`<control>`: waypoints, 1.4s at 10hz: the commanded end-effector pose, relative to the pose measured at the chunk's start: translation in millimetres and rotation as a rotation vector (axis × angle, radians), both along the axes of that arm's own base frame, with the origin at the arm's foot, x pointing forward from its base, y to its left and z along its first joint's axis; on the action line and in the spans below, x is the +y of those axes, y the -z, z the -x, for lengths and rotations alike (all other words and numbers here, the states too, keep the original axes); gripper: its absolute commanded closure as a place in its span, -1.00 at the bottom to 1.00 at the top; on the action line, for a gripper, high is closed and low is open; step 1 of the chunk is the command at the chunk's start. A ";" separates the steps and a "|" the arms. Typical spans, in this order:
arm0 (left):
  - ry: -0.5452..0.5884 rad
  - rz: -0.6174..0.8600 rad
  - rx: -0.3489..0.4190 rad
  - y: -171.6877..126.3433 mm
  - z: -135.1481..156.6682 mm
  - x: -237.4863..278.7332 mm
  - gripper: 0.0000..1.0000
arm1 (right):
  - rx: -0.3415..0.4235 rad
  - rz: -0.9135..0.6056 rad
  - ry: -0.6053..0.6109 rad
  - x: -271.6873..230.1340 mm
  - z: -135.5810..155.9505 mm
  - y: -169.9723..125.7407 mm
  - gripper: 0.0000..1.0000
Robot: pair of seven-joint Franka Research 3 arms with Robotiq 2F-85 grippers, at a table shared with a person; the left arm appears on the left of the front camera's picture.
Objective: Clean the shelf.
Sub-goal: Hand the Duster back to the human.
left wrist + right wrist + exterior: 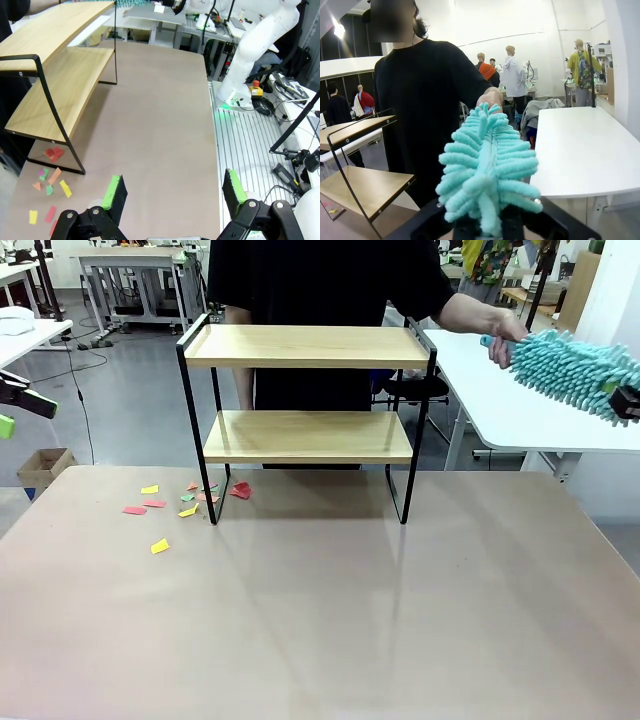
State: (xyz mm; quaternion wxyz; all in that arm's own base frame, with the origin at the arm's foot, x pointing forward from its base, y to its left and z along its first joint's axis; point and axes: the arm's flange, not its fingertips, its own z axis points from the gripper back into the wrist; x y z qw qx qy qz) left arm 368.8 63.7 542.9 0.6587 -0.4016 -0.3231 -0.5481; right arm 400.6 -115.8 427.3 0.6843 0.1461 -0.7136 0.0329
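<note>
Shelf, two light wooden boards on black frame [305, 390], lies left of your right gripper [625, 402], clamped on the teal chenille duster [570, 370]; left gripper [172, 192] gapes empty.

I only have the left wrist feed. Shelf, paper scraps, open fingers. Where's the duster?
Observer: The teal duster is off to the right of the shelf, over the white side table.
Operator: Who has it?
Observer: Both. The right gripper is shut on the fluffy end, and the person's hand holds the handle end.
Operator: Anything on the shelf boards?
Observer: Both boards look bare in the front view. The paper scraps lie on the table by the shelf's left foot.
</note>
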 end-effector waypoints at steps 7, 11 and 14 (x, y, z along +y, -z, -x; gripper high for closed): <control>-0.003 0.014 0.001 -2.5 0.1 -0.3 -1.00 | -0.006 -0.155 -0.060 -22.1 29.1 -69.1 -0.92; -0.003 0.014 0.001 -2.5 0.1 -0.3 -1.00 | -0.096 -0.461 -0.038 -79.7 47.6 -156.1 -1.00; -0.003 0.014 0.001 -2.5 0.1 -0.3 -1.00 | -0.133 -0.601 -0.010 -124.1 52.7 -169.9 -1.00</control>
